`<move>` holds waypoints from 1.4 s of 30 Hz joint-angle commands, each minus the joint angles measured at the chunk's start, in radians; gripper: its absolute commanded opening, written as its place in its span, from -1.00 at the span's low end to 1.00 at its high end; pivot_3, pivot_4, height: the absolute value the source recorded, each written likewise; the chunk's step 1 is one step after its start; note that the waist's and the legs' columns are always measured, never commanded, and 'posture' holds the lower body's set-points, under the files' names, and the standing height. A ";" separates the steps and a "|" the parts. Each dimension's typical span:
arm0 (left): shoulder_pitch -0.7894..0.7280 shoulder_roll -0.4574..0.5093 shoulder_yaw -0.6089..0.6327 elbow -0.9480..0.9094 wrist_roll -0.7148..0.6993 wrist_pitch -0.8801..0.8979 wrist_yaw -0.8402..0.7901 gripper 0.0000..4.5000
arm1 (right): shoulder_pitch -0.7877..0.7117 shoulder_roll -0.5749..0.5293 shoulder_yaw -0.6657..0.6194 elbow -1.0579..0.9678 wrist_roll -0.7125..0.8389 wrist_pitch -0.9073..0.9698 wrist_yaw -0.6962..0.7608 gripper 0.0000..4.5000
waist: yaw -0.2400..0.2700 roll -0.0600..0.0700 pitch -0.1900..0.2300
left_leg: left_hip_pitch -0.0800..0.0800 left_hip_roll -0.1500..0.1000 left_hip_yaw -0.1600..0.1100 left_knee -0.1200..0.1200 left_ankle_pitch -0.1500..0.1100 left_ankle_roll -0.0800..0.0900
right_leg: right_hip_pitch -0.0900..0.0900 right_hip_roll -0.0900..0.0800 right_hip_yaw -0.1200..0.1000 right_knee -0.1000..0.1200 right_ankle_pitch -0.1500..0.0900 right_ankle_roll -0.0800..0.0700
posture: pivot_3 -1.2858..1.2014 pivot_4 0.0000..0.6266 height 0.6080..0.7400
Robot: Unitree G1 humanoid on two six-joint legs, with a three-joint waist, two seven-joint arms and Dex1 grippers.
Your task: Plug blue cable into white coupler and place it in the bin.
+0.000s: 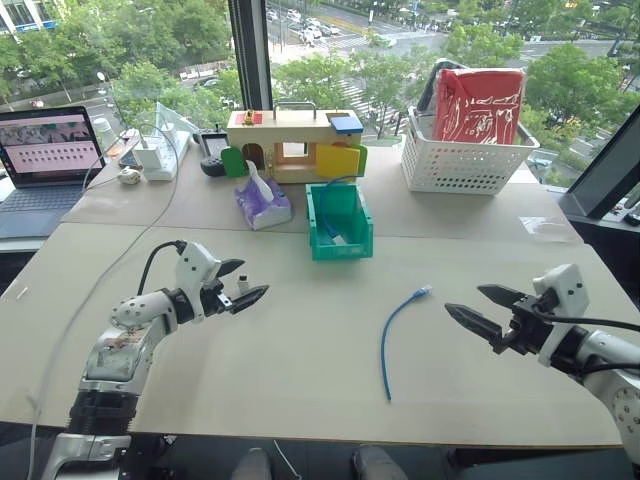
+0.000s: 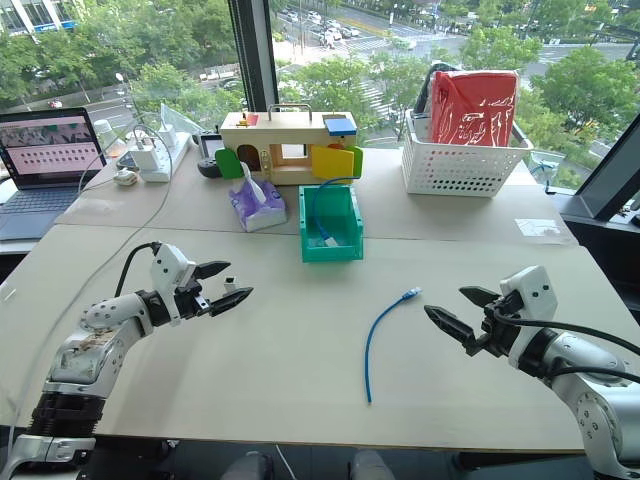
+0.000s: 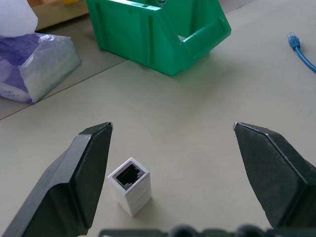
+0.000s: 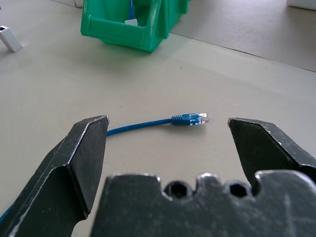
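Bright, even daylight comes through the windows [image 1: 330, 50] behind the table [image 1: 300, 340], so shadows are soft and faint. A pale glare patch lies on the table's far right side. The head views are sharp throughout. In the wrist views the near fingers [image 4: 74, 163] look slightly soft, and straight edges bend a little toward the borders.
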 commanded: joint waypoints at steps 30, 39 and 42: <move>-0.028 0.103 -0.060 -0.136 -0.122 0.157 -0.261 0.88 | -0.385 0.477 0.247 0.125 -0.232 0.367 -0.704 0.99 | -0.005 0.000 0.000 | -0.001 0.000 -0.001 -0.001 0.000 0.000 | -0.002 0.000 0.000 0.000 0.000 -0.001 | 0.03 -0.52 0.77; -0.017 0.107 -0.056 -0.134 -0.113 0.141 -0.256 0.88 | -0.365 0.494 0.247 0.220 -0.305 0.259 -0.692 0.66 | -0.008 0.000 0.000 | 0.000 0.000 -0.001 0.000 0.000 0.000 | -0.001 0.000 0.000 0.000 0.000 0.000 | 0.03 -0.52 0.77; -0.014 0.107 -0.057 -0.138 -0.112 0.140 -0.256 0.88 | -0.356 0.496 0.250 0.235 -0.322 0.234 -0.682 0.21 | -0.014 0.000 0.000 | 0.000 0.000 -0.001 0.000 0.000 0.000 | -0.001 0.000 0.000 0.000 0.000 0.000 | 0.03 -0.52 0.77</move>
